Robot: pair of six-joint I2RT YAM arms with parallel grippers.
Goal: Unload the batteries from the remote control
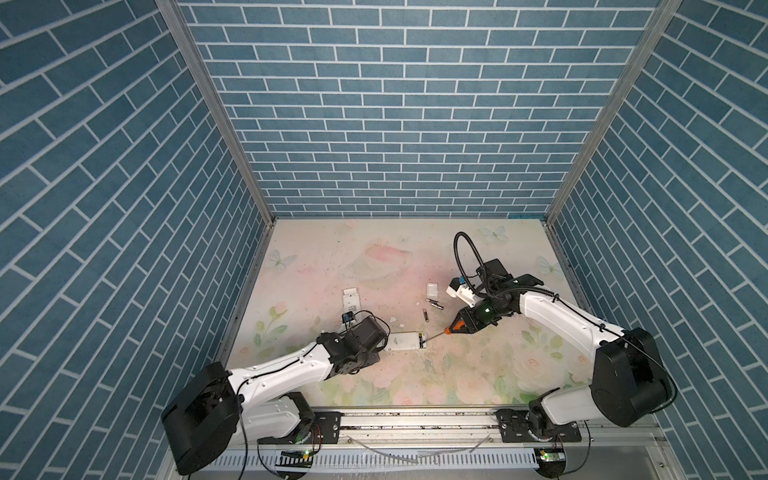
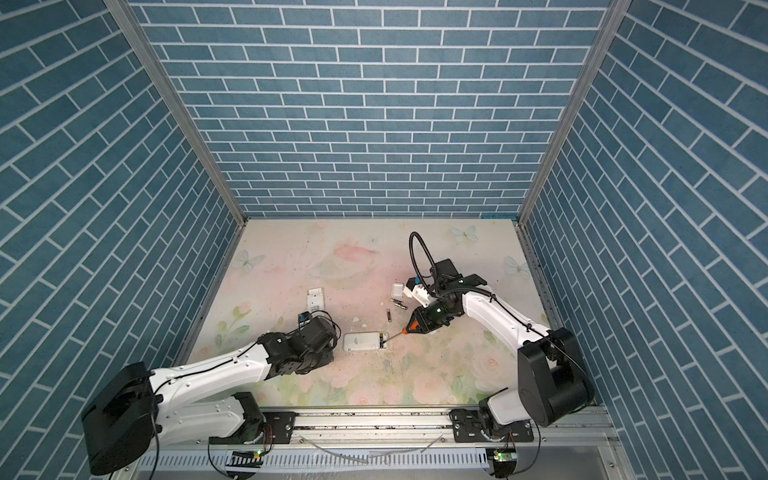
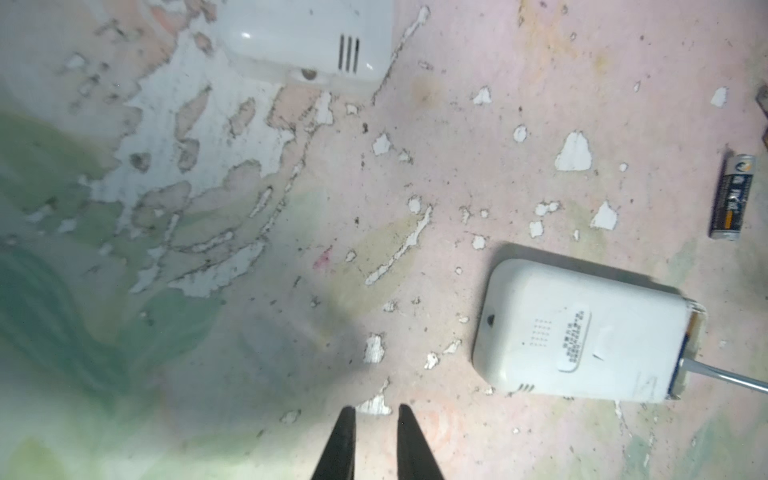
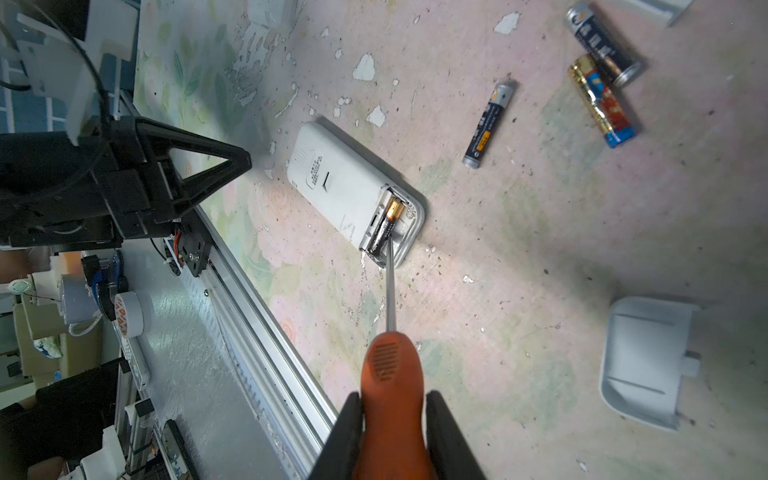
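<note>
The white remote control [image 1: 402, 341] [image 2: 362, 341] lies face down mid-table, with its battery compartment open at the right end. One of the batteries [image 4: 385, 227] sits in that compartment. My right gripper [image 4: 392, 399] [image 1: 462, 325] is shut on the orange-handled screwdriver [image 4: 390, 365], whose tip rests against that battery. Three loose batteries [image 4: 488, 124] [image 4: 602, 99] [image 4: 604, 41] lie on the mat beyond the remote; both top views show them [image 1: 424, 315] [image 2: 400, 303]. My left gripper [image 3: 376, 409] stands just left of the remote [image 3: 582, 340], slightly open, with nothing between its fingers.
A second white remote [image 1: 350, 300] [image 3: 307, 37] lies behind the left arm. A white battery cover [image 1: 433, 289] [image 4: 644, 361] rests near the right wrist. The aluminium rail [image 1: 415, 419] runs along the table's front edge. Blue brick walls enclose three sides.
</note>
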